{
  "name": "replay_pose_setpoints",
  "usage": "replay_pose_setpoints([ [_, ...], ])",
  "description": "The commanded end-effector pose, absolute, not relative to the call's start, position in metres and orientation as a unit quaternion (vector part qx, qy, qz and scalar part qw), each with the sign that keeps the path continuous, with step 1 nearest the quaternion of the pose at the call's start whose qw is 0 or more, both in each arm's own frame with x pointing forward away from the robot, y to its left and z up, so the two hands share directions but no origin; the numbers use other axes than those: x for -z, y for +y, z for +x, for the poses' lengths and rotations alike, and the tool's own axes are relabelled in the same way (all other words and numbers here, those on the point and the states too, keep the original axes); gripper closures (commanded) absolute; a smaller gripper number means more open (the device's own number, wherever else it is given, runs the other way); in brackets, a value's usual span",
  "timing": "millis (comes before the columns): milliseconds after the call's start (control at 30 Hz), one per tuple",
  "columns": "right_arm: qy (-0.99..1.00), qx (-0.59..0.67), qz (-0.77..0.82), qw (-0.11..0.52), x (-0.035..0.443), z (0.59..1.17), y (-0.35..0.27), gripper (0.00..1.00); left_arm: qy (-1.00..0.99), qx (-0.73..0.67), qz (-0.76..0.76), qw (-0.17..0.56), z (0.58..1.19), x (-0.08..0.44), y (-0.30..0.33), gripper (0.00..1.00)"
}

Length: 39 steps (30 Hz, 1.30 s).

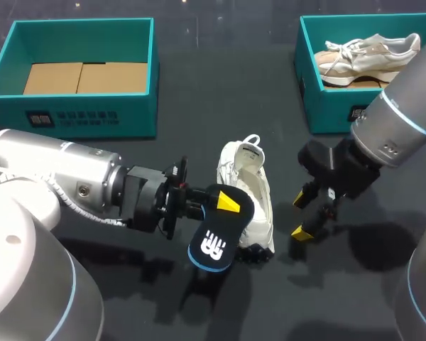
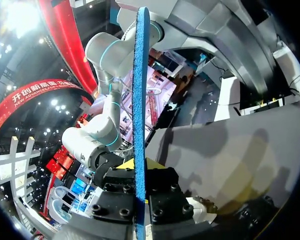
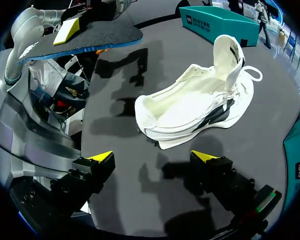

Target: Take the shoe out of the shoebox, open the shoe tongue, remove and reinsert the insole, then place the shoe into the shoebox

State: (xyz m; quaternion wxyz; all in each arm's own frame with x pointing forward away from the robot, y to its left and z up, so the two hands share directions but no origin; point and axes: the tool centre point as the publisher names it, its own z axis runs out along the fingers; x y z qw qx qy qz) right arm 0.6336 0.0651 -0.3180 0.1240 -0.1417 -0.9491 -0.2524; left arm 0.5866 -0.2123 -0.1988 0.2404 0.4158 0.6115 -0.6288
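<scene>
Our left fingers (image 1: 228, 202) were clamped on the dark insole (image 1: 219, 234), gripping it from both sides and holding it above the desk (image 1: 199, 149), just beside the heel end of the white shoe (image 1: 247, 195). In the left wrist view the insole (image 2: 140, 100) showed edge-on, a blue strip rising from between those fingers (image 2: 155, 164). The shoe lay outside any box, near the middle of the desk, upright on its sole with its tongue pulled back. Our right fingers (image 1: 301, 231) stood wide apart on the shoe's other side, near it but not touching, holding nothing. At the far right the teal shoebox (image 1: 326, 106) held a second shoe (image 1: 369, 53). At the far left, another teal box (image 1: 78, 114) held cardboard (image 1: 85, 77).
</scene>
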Motion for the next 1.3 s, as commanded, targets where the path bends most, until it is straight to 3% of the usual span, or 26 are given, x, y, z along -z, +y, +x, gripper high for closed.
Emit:
replay_pose_setpoints([
  [33, -0.952, 0.25, -0.141, 0.108, 0.322, 0.636, 0.069, 0.0, 0.609, 0.637, 0.41, 0.233, 0.592, 0.213, -0.226, 1.0],
  [367, -0.966, 0.232, -0.108, 0.026, 0.316, 0.645, 0.069, 0.0, 0.605, 0.659, 0.393, 0.215, 0.597, 0.222, -0.237, 1.0],
  [1300, -0.961, 0.255, -0.102, 0.023, 0.34, 0.661, 0.089, 0.0, 0.596, 0.671, 0.379, 0.226, 0.61, 0.24, -0.248, 1.0],
])
